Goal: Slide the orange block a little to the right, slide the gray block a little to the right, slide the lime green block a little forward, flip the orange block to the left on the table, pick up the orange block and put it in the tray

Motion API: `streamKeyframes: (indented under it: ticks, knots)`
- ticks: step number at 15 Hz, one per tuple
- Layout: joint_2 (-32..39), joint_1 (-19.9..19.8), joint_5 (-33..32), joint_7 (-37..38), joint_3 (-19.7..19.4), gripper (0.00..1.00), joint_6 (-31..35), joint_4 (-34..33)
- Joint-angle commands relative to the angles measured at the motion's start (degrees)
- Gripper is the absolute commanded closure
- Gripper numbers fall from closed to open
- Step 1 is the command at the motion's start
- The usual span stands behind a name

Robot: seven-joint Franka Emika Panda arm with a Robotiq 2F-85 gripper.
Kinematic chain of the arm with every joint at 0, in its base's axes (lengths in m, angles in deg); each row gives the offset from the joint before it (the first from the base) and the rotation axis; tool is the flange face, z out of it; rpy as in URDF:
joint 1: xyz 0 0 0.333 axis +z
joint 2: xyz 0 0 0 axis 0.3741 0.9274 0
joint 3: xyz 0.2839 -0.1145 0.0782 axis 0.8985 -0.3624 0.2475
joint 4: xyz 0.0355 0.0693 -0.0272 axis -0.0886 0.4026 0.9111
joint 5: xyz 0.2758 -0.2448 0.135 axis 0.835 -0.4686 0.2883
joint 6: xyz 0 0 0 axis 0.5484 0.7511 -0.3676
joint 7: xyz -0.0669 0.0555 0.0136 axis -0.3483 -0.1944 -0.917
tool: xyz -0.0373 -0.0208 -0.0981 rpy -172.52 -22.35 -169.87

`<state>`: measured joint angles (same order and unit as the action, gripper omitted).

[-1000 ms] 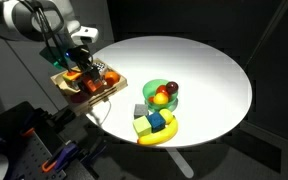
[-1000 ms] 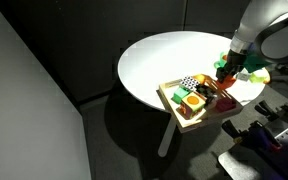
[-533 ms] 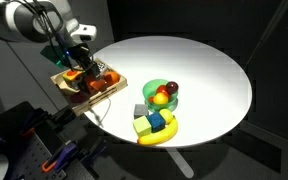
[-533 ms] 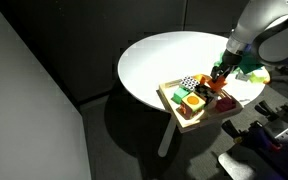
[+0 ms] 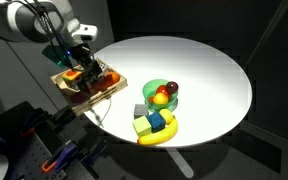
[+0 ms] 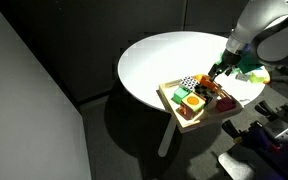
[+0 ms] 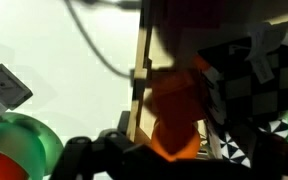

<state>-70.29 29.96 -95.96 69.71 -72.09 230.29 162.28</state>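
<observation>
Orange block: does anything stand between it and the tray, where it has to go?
Nothing visible does. In the wrist view the orange block is already inside the rim of the tray, beside a checkered piece. In an exterior view the tool hangs directly over it.

One tray (image 6: 170, 104), one bowl (image 5: 149, 88), one banana (image 5: 156, 138), one gray block (image 5: 139, 110), one lime green block (image 5: 143, 126)
</observation>
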Motion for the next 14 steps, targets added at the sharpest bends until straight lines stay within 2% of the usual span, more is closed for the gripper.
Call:
streamKeyframes:
  ticks: [1,6,14]
  knots:
    - [-1.2,-1.0,1.6,0.0,0.3,0.00,-1.6,0.1]
    - [-4.2,-2.2,2.4,0.3,0.0,0.00,-5.3,2.0]
    - [-12.7,-4.9,1.7,3.3,1.8,0.00,-23.3,3.0]
